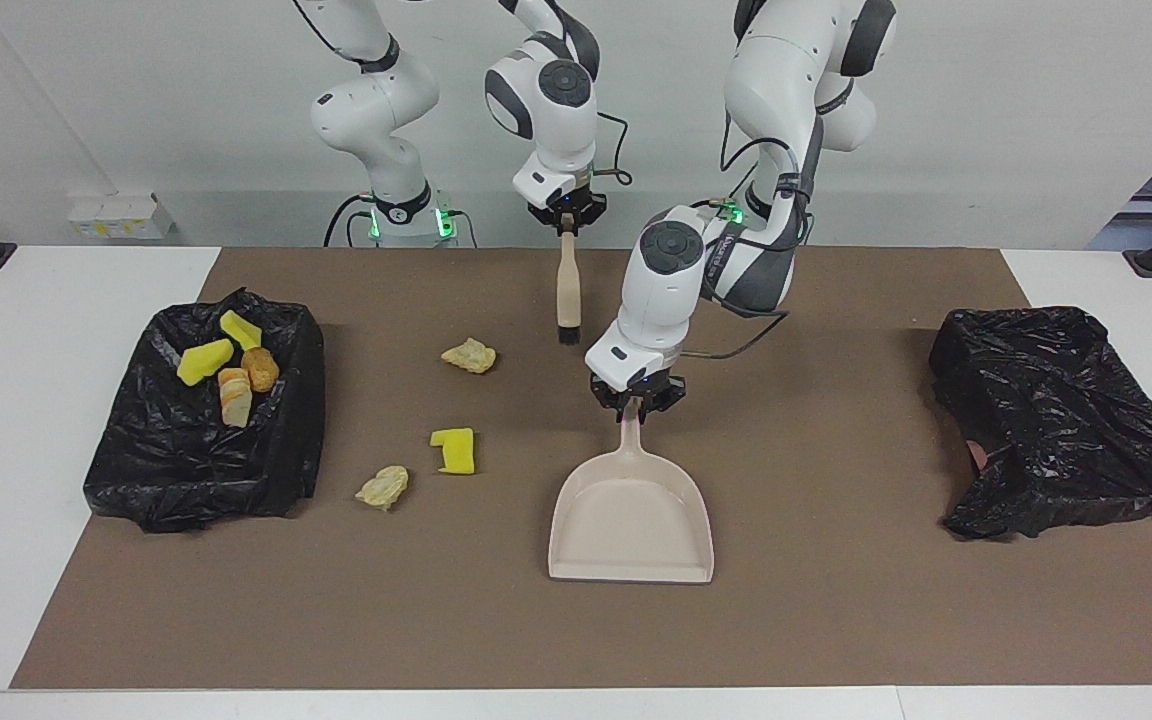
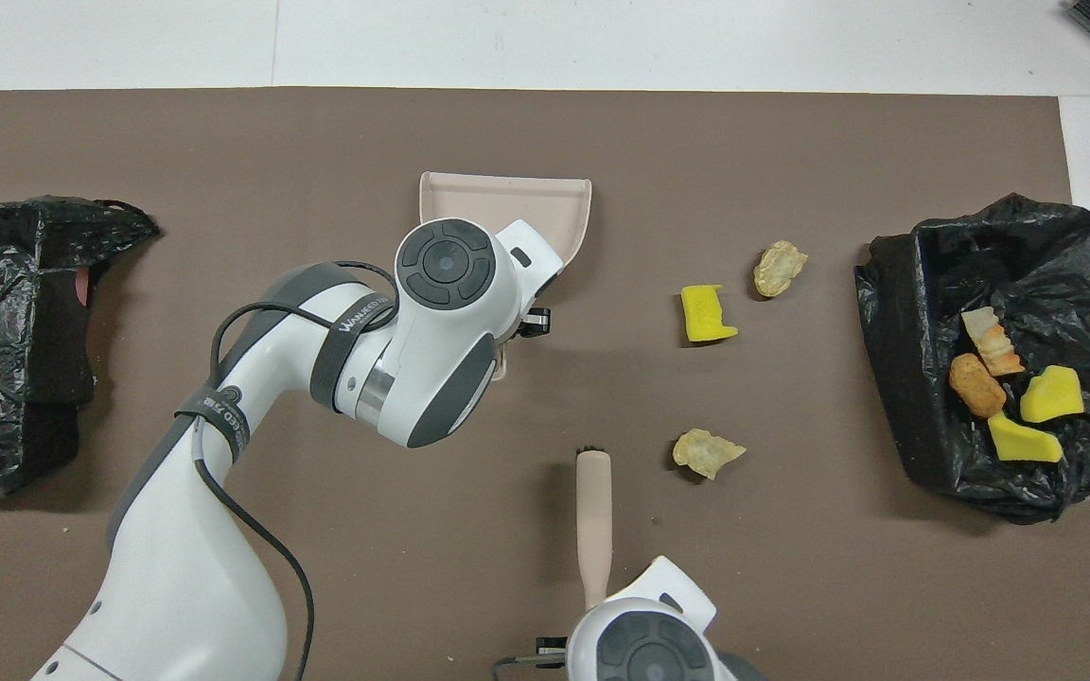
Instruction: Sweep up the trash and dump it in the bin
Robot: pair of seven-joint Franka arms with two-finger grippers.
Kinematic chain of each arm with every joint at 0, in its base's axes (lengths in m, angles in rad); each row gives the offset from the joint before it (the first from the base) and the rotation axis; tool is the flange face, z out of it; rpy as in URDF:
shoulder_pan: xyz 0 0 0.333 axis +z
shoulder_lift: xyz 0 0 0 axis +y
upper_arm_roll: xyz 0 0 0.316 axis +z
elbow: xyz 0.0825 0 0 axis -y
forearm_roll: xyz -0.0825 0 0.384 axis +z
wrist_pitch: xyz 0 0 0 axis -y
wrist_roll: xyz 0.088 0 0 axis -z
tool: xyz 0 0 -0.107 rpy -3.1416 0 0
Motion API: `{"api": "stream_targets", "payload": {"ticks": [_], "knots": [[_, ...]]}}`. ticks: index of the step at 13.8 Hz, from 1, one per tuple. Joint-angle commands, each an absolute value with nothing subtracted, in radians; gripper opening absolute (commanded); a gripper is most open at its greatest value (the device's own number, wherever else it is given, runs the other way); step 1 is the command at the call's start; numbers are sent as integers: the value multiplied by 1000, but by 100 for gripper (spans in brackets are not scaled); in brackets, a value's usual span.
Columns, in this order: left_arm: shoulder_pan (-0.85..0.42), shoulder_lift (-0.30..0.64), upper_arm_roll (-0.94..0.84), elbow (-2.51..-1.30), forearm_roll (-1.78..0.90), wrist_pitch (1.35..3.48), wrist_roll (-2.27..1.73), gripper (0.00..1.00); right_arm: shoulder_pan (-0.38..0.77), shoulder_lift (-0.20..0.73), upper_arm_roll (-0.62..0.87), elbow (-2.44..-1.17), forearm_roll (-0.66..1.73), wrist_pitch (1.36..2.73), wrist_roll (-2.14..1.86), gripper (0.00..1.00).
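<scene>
Three pieces of trash lie loose on the brown mat: a tan lump (image 1: 469,355) (image 2: 706,452), a yellow sponge chunk (image 1: 454,450) (image 2: 706,314) and another tan lump (image 1: 383,487) (image 2: 777,268). Several more sit in the black-lined bin (image 1: 196,470) (image 2: 895,284) at the right arm's end. My left gripper (image 1: 635,408) is shut on the handle of the beige dustpan (image 1: 631,520) (image 2: 507,203), which lies flat on the mat. My right gripper (image 1: 566,222) is shut on the brush (image 1: 568,290) (image 2: 592,511), which hangs bristles down above the mat.
A second black bag (image 1: 1056,420) (image 2: 15,331) lies crumpled at the left arm's end of the table. The brown mat (image 1: 836,620) covers most of the white tabletop. The left arm's wrist hides the dustpan's handle from overhead.
</scene>
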State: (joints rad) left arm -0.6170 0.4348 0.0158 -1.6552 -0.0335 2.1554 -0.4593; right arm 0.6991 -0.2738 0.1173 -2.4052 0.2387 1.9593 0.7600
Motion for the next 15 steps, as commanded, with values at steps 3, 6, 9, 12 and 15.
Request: {"api": "stream_targets", "payload": {"ticks": [3,6,9,12,15], "knots": [[-533,359,34,-1657,-21,2045,-171,0,580,-451,124,-2537,167,1942,840,0],[-499,322,34,-1672,-21,2022,4,0,517,-459,123,-2566,149,1945,939,0],[-485,246,34,-1735,-21,1983,165,0,334,-442,127,-2576,147,1916,813,0],[-477,134,34,-1871,-21,1990,325,0,325,-433,127,-2591,167,1914,839,0],[-491,10,34,-2040,-18,2040,365,0,342,-365,129,-2597,265,1950,841,0]]}}
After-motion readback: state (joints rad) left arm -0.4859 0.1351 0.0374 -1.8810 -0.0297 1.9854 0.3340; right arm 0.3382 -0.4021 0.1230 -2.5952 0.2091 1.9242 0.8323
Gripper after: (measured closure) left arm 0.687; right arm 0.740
